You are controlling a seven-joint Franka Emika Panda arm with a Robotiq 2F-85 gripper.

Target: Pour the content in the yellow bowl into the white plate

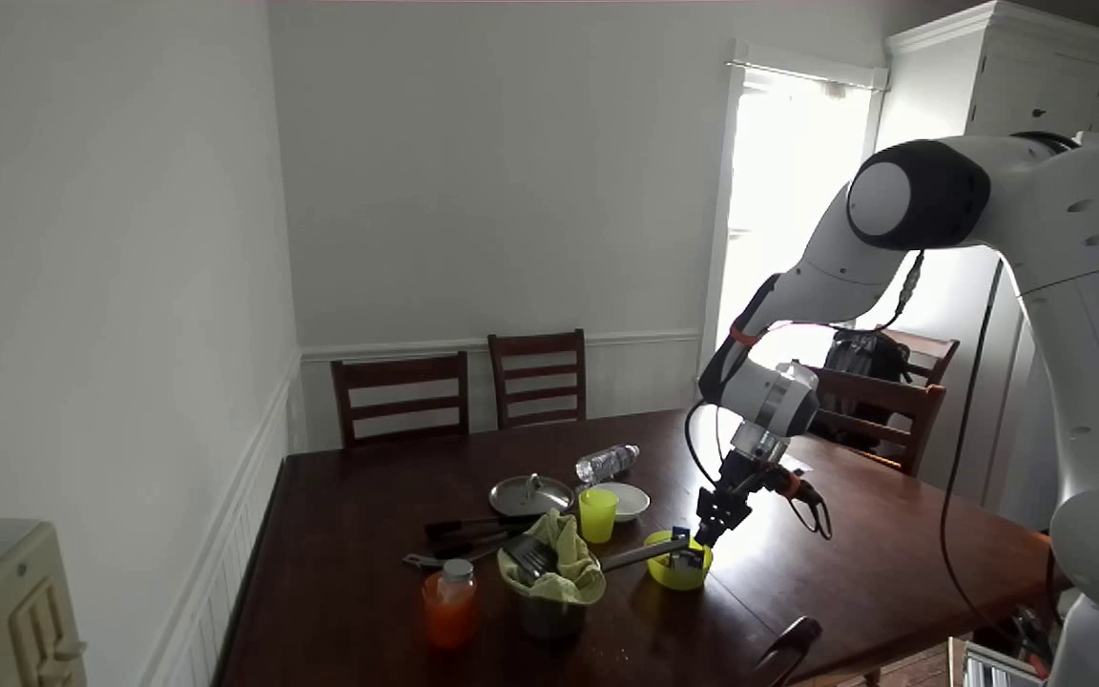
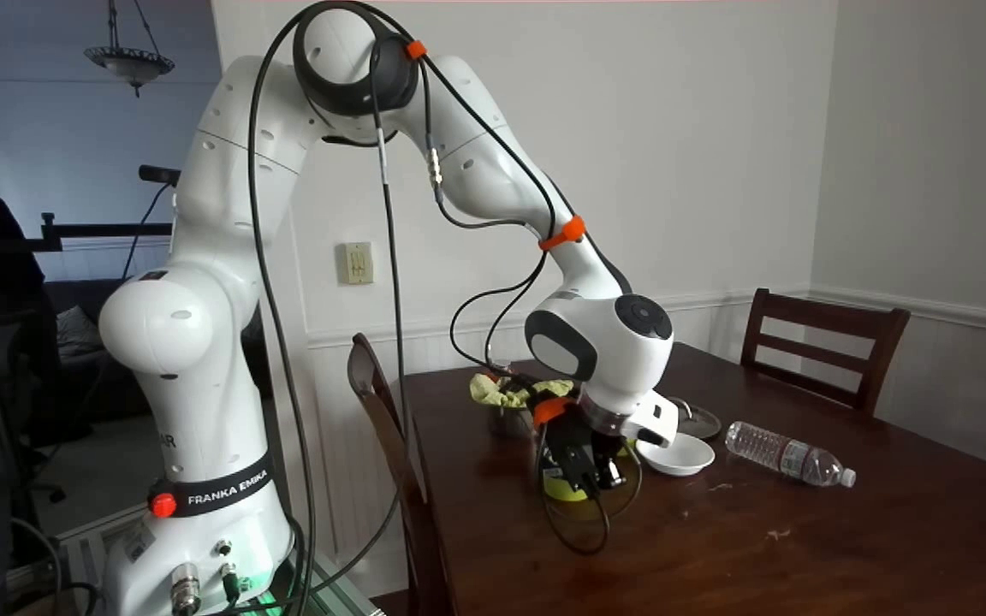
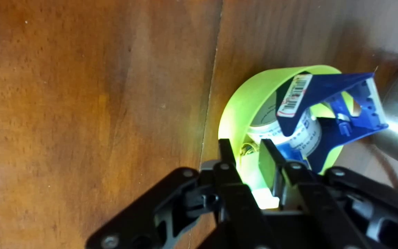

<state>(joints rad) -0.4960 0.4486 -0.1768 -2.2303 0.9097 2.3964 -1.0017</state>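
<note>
Securing the yellow bowl (image 3: pixel 235 107) seems the step: tool (image 3: pixel 246 142) parted, apparently astride its wall; bowl on table (image 3: pixel 116 103), near the white plate (image 2: pixel 679 455). Best to clench firmly and lift level, since a blue plastic piece (image 3: pixel 327 88) overhangs the rim.

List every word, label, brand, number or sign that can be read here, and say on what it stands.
"FRANKA EMIKA": on the black band around the robot's base.
"AR": on the arm's lower link, perhaps part of a word.
Too small or blurred to read: the water bottle's label; in the yellow bowl, the blue item's barcode sticker and the white cylinder's print.
</note>
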